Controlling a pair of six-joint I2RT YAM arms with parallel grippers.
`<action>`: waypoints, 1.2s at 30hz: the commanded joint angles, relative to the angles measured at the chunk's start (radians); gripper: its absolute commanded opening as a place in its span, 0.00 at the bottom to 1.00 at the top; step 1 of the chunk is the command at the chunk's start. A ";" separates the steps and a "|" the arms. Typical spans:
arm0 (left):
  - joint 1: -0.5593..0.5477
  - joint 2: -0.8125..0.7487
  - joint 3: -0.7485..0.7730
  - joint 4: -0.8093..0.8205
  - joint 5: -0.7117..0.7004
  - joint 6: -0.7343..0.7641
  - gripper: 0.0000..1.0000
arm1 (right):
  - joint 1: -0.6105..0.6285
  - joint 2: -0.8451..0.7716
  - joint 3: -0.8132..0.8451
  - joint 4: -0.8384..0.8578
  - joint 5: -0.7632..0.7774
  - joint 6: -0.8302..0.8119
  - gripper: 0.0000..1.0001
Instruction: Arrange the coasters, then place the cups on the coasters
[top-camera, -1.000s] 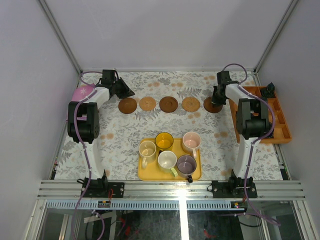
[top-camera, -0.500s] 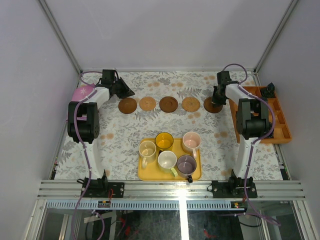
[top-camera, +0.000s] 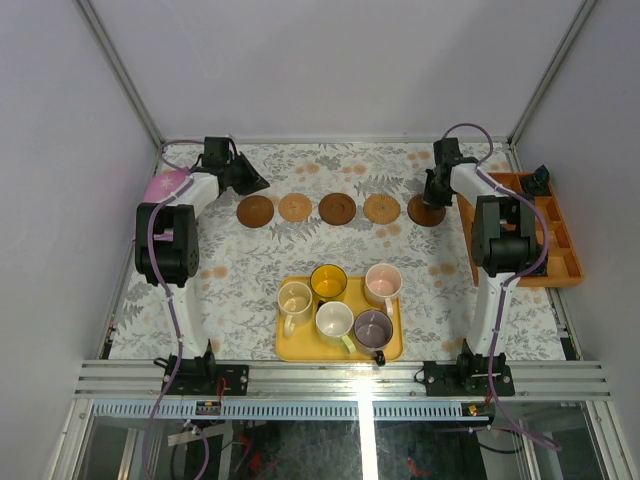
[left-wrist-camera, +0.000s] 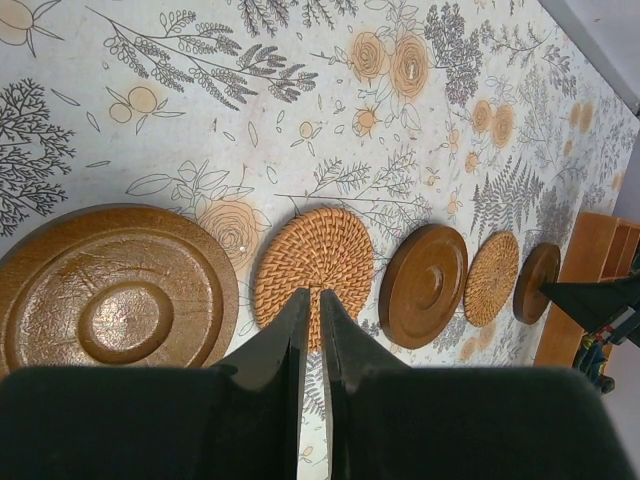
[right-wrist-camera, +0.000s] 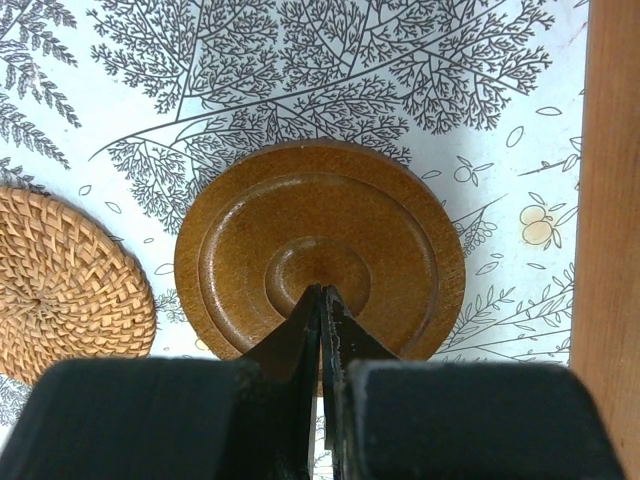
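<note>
Five coasters lie in a row across the far half of the table: dark (top-camera: 255, 212), woven tan (top-camera: 295, 207), dark (top-camera: 337, 208), woven tan (top-camera: 382, 208), dark (top-camera: 421, 213). My left gripper (top-camera: 256, 185) hovers just behind the leftmost one, shut and empty; in its wrist view the tips (left-wrist-camera: 312, 292) point at the woven coaster (left-wrist-camera: 315, 250). My right gripper (right-wrist-camera: 322, 290) is shut, its tips over the middle of the rightmost dark coaster (right-wrist-camera: 320, 220). The cups stand on a yellow tray (top-camera: 288, 350): cream (top-camera: 294, 299), yellow (top-camera: 328, 282), pink (top-camera: 383, 282), pale (top-camera: 334, 320), purple (top-camera: 373, 327).
An orange compartment tray (top-camera: 560, 250) with black objects sits along the right edge, close to the right arm; its wooden side (right-wrist-camera: 612, 200) shows beside the rightmost coaster. A pink object (top-camera: 165, 185) lies at the far left behind the left arm.
</note>
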 joint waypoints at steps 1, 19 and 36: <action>-0.003 -0.011 0.027 0.039 0.014 0.026 0.08 | -0.004 -0.013 0.050 -0.010 -0.024 -0.020 0.00; -0.004 -0.147 -0.076 0.150 0.001 0.067 0.34 | -0.004 -0.201 0.010 0.097 -0.059 -0.050 0.11; -0.003 -0.427 -0.337 0.451 -0.058 0.118 0.83 | -0.082 -0.428 -0.052 0.298 -0.221 0.127 0.89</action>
